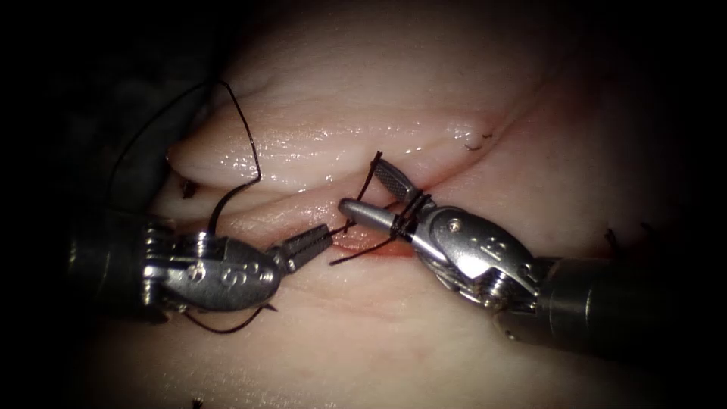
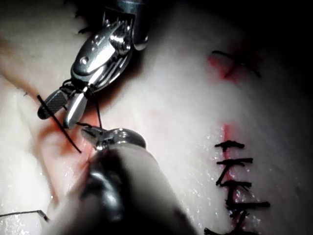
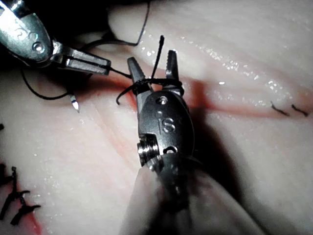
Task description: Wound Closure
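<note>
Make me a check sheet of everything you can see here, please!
Surface: tissue, wet, with a cut and red fluid by the tools.
Job's things: thread arcs up above the left tool; I can pick out the needle below it.
Clutter: cut ends of thread; finished stitches.
Grippers: left tool shut on the thread; right tool open, holding nothing, with thread wound round its jaws.
Cables: nothing seen.
Surroundings: dark, nothing seen.
</note>
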